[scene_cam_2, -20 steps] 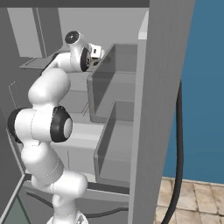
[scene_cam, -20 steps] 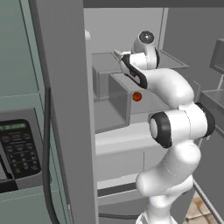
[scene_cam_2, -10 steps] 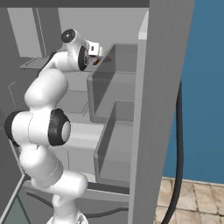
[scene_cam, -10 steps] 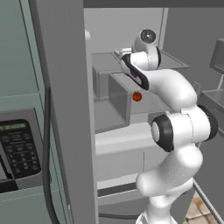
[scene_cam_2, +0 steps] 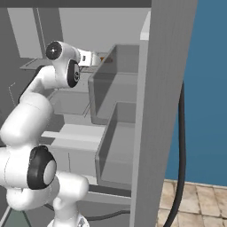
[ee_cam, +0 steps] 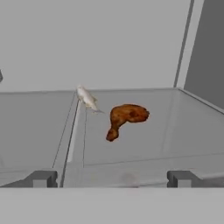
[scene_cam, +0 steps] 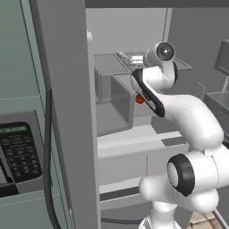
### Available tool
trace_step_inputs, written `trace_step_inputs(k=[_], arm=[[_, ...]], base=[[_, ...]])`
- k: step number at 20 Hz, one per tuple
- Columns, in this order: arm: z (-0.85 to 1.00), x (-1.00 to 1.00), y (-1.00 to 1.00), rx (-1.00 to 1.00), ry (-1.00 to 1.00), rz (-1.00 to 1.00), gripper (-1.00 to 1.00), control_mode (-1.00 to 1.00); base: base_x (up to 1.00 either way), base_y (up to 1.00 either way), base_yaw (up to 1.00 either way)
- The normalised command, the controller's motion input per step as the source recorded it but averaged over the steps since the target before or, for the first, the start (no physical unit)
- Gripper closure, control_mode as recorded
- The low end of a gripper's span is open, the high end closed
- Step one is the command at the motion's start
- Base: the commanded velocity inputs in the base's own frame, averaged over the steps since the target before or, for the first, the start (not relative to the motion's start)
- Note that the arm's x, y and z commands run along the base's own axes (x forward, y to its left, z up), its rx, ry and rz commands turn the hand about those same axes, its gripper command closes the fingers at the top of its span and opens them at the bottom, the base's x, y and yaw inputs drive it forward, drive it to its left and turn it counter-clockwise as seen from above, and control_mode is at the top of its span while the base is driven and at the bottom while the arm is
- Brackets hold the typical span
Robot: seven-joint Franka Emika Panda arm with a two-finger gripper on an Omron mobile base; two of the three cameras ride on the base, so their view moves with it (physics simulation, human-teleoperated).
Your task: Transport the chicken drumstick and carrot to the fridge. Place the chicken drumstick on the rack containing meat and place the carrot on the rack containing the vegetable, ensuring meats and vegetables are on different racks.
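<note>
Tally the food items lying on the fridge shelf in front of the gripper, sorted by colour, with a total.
Reddish-brown cooked chicken drumstick: 1
Small pale whitish food item, kind unclear: 1
Total: 2, both lying apart on the flat pale grey fridge shelf.

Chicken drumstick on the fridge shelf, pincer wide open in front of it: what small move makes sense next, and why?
Probably a short, straight pull-back of the pincer out of the fridge. The chicken drumstick lies flat on the shelf, clear of both fingertips, beside a small pale item, so its placement looks done. The carrot is likely the next thing to fetch.
</note>
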Motion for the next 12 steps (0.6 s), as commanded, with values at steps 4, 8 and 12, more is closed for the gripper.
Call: trace_step_inputs(k=[4,8,12], arm=[[0.42,-1.0,0.0,0.06,0.01,0.0,-1.0,-1.0],[0.19,-1.0,0.0,0.04,0.04,0.02,-1.0,-1.0],[0.0,-1.0,0.0,0.0,0.0,0.04,-1.0,-1.0]], base=[[0.0,0.0,0.0],[0.0,0.0,0.0],[0.0,0.0,0.0]])
